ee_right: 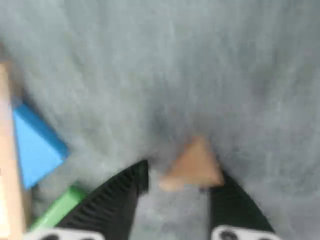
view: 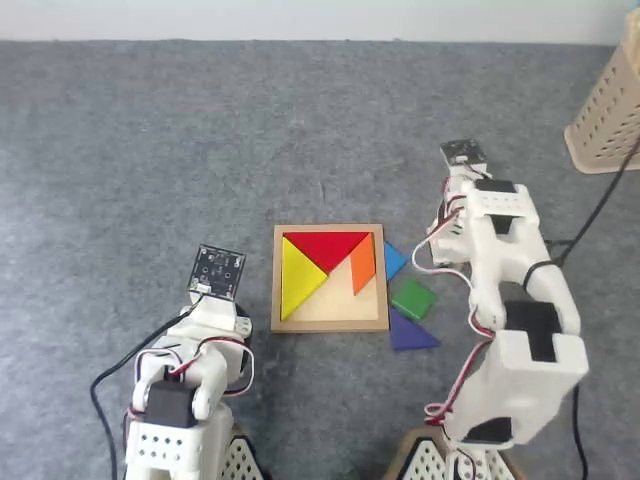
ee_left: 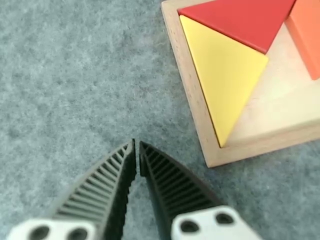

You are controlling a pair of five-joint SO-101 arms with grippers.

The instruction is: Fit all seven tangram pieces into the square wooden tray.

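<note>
Nearest the arm bases, the left end effector [ee_left: 136, 145] hangs clenched on nothing over the grey felt surface [view: 150, 150], just off a corner of the square wooden tray [view: 330, 326]. Three pieces lie in the tray: a large yellow triangle [view: 298, 280] along one side, a large red triangle [view: 325, 245] along the far edge, and an orange piece [view: 363, 265] beside them. The part of the tray floor nearest the arms is bare wood.

Just outside the tray, on the right arm's side, three pieces wait loose: a purple triangle [view: 410, 333], then a green square [view: 412, 298], then a blue triangle [view: 394, 260] touching the rim.

Beyond those, the right end effector [ee_right: 179, 172] appears to be grasping a small peach piece [ee_right: 192, 162] between its tips, though blur makes the contact uncertain.

By my reckoning the task is not quite half done, with four pieces left to seat.
</note>
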